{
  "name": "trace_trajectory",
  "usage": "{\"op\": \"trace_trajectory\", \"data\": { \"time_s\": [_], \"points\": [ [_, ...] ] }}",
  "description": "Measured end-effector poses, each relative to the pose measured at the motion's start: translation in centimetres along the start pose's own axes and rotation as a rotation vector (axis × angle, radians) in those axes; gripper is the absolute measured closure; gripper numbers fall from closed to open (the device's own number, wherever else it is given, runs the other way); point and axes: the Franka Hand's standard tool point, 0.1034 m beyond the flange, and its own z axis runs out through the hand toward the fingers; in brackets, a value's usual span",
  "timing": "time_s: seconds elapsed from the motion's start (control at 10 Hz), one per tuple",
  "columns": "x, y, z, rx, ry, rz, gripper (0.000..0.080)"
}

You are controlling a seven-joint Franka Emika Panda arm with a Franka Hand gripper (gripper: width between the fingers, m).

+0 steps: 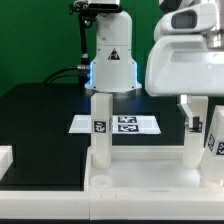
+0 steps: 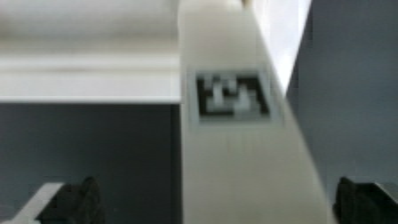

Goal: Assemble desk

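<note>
While the gripper (image 2: 217, 200) hangs over the desk, its jaws are wide apart and it holds nothing. In the wrist view a white leg (image 2: 231, 130) with a square tag runs between the two dark fingertips (image 2: 71, 200), and neither one touches it. The desk top (image 1: 120, 190) lies along the bottom of the exterior view. The left leg (image 1: 100, 125) stands up from it just left of the middle, and more white posts stand at the right edge under the arm. Behind them the marker board (image 1: 145, 122) lies flat on the black table (image 1: 30, 110).

I think the desk is hard plastic, light and stiff. It looks smooth, so it may slip. I would pinch a leg on its plain sides, near the middle, nice and straight. The top is wide, so I would take it by the rim.
</note>
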Motion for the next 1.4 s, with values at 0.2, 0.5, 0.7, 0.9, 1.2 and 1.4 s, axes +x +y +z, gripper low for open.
{"op": "trace_trajectory", "data": {
  "time_s": [0.2,0.5,0.7,0.9,1.2,1.4],
  "points": [
    [0.7,0.4,-0.4,-0.016,-0.179,0.024,0.0151],
    [0.2,-1.2,0.4,-0.021,-0.253,0.064,0.0151],
    [0.1,-1.5,0.4,-0.017,-0.241,0.066,0.0151],
    [0.1,-1.4,0.5,-0.018,-0.241,0.075,0.0402],
    [0.2,-0.7,0.5,-0.050,-0.237,0.246,0.0508],
    [-0.3,-0.4,0.4,-0.085,-0.205,0.456,0.0508]
  ]
}}
